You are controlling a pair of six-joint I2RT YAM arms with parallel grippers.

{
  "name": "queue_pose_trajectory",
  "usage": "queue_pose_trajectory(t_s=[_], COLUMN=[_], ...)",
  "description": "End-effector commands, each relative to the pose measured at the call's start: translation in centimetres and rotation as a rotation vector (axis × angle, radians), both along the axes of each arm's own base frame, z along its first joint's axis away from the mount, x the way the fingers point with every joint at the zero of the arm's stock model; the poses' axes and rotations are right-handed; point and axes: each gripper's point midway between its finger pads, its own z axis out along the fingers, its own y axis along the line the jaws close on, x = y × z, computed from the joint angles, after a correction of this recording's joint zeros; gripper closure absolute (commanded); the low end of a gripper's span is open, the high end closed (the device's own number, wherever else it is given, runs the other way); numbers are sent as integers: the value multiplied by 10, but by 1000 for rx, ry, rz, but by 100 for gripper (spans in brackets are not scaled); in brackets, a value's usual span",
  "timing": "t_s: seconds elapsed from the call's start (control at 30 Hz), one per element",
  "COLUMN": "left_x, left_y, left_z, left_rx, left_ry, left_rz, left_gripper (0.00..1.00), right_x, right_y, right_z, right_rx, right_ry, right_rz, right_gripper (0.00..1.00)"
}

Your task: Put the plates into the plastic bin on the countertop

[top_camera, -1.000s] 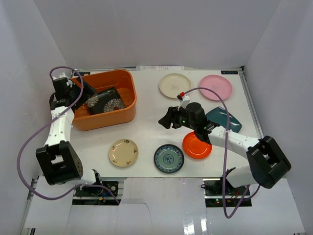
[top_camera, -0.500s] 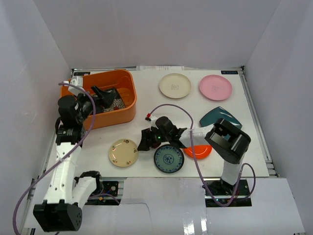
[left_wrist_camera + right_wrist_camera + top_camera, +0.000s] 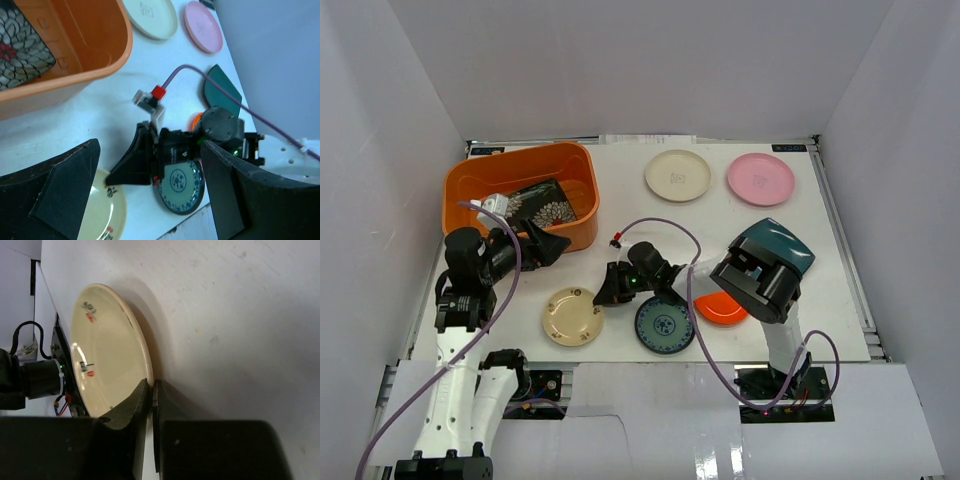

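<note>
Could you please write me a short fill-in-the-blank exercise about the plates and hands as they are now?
The plastic bin holds just ____ plate, the black floral plate.
The left hand is ____, with nothing between its fingers.
The blue-patterned plate lies between the beige plate and the ____ plate.
Missing words: one; open; red-orange.

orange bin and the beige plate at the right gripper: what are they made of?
orange bin: looks like moulded plastic, smooth and semi-matte, with uniform colour, a rounded corner and a rolled rim.
beige plate: glossy with sharp highlights and a thin rim. Could be glazed ceramic or melamine; can't tell which.
</note>
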Motion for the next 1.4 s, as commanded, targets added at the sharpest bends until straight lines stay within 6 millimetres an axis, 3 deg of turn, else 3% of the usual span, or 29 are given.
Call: queue_pose_trajectory(t_s=[0.0,0.03,0.07,0.13,0.3,0.37,0.57,0.67,0.7,0.77,0.8,0.87,0.9,1.03,1.07,1.17,1.2,1.23,1.3,1.33,1.37], left_x=[-16,-17,-18,-22,-24,-22,-26,-29,-28,-22,-19,-11,-6,18,29,55,68,78,103,117,128], left_y=[-5,-5,-6,-9,-17,-17,-45,-59,-61,-61,-59,-55,-54,-52,-48,-38,-28,-17,6,37,50], left_z=[-16,-16,-18,-20,-38,-47,-65,-72,-74,-73,-69,-63,-51,-10,15,50,60,83,81,81,69], left_rx=[39,49,49,40,22,18,6,-7,-7,-1,0,9,3,-17,-20,-18,-6,-2,37,57,62], left_ry=[83,81,87,100,171,205,266,278,285,277,264,238,215,121,68,2,-20,-65,-45,-50,-17], left_rz=[-63,-74,-82,-105,-164,-171,-279,-318,-318,-288,-271,-224,-209,-145,-101,-13,62,115,255,395,441], left_gripper=[8,9,11,12,14,14,16,31,53,78,93,100,100,100,100,100,100,100,100,100,100], right_x=[18,25,31,46,62,62,59,57,56,54,54,52,50,43,40,34,33,31,30,27,27], right_y=[-11,-26,-35,-62,-107,-112,-111,-110,-110,-112,-114,-118,-121,-133,-141,-155,-161,-166,-175,-181,-185], right_z=[49,48,72,94,132,138,155,160,161,159,159,157,154,151,149,150,141,136,135,126,127], right_rx=[81,71,111,145,209,208,253,267,269,264,262,254,249,234,217,182,137,111,78,42,27], right_ry=[-88,-90,-131,-160,-204,-226,-242,-246,-248,-247,-255,-260,-259,-275,-275,-337,-325,-331,-381,-365,-400], right_rz=[-52,-81,-96,-147,-182,-179,-150,-138,-136,-132,-134,-142,-144,-128,-133,-137,-151,-156,-170,-173,-174], right_gripper=[92,92,92,92,92,92,92,92,92,92,89,79,64,34,27,21,17,17,17,18,18])
